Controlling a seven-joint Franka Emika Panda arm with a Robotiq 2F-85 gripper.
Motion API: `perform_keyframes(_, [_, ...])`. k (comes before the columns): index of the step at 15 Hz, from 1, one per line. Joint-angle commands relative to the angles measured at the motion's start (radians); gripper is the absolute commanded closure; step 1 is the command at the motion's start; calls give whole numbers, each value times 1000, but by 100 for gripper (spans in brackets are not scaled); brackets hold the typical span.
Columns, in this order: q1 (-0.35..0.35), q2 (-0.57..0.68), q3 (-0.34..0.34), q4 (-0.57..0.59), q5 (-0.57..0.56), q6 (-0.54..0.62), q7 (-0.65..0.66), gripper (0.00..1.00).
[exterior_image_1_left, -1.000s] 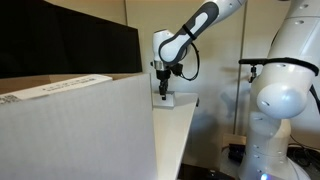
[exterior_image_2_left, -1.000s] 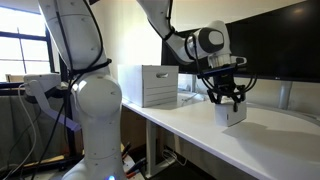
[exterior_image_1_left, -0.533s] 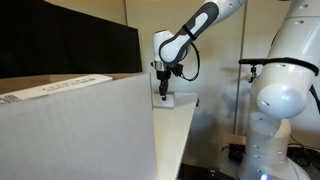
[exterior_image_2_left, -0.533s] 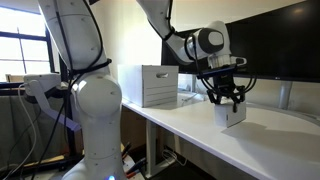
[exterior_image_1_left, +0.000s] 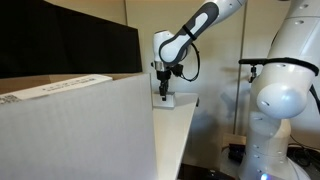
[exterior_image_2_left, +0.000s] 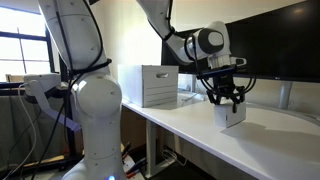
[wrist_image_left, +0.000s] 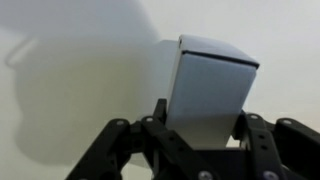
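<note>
A small white box (wrist_image_left: 212, 85) stands upright on the white table (exterior_image_2_left: 190, 125). My gripper (wrist_image_left: 200, 118) reaches down over it, and its black fingers (wrist_image_left: 160, 112) press against the box's two sides, so it is shut on the box. In both exterior views the box (exterior_image_2_left: 235, 115) (exterior_image_1_left: 168, 100) rests on the tabletop under the gripper (exterior_image_2_left: 228, 99) (exterior_image_1_left: 163, 91). The lower part of the box is hidden behind the gripper body in the wrist view.
A larger white carton (exterior_image_2_left: 148, 85) stands further back along the table. A black monitor (exterior_image_2_left: 275, 45) lines the wall behind. A big white box (exterior_image_1_left: 80, 130) fills the foreground in an exterior view. The white robot base (exterior_image_2_left: 90, 166) stands beside the table edge.
</note>
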Motion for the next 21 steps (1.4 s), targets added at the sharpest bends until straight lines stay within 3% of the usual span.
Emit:
perform_keyframes(1, [-15, -25, 8, -25, -5, 17, -7, 67])
perform_keyframes(9, [-20, -25, 10, -27, -28, 25, -7, 67])
perform_keyframes(10, [-11, 0, 11, 1, -1, -1, -4, 42])
perform_keyframes(15, [-11, 0, 11, 1, -2, -1, -4, 42])
perform_keyframes(16, [-11, 0, 11, 1, -2, -1, -4, 67])
perform_keyframes(21, [1, 2, 3, -2, 38, 9, -27, 67])
